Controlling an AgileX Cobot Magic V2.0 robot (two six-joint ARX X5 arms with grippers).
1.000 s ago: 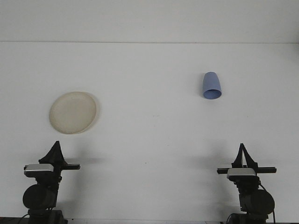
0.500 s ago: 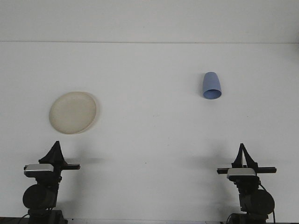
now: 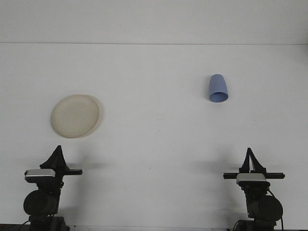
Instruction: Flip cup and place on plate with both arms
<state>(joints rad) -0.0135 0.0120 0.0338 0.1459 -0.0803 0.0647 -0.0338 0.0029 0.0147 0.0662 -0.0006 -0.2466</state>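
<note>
At the bottom of the frame both arms sit low and close to the camera. The left gripper (image 3: 57,153) stands at the lower left, its dark fingers drawn together into one point with no gap between them, and it has hold of nothing. The right gripper (image 3: 250,156) at the lower right looks the same: fingers pressed together into a narrow peak, nothing between them. Neither touches any object.

Further up on the white table (image 3: 154,144), in the left middle of the frame, lies the cream plate (image 3: 75,116), flat and bare. Well apart from it, in the upper right of the frame, is the blue cup (image 3: 217,88). It lies on its side, its wider rim toward the viewer.

The task looks to be at its very start: the cup is not yet grasped, not yet turned, and the plate holds nothing. The right arm is on the cup's side, so the next move likely calls for it to open its fingers and reach up the frame to the cup, taking it by the wall so it can be turned over.

No brand, label or writing can be read anywhere.
</note>
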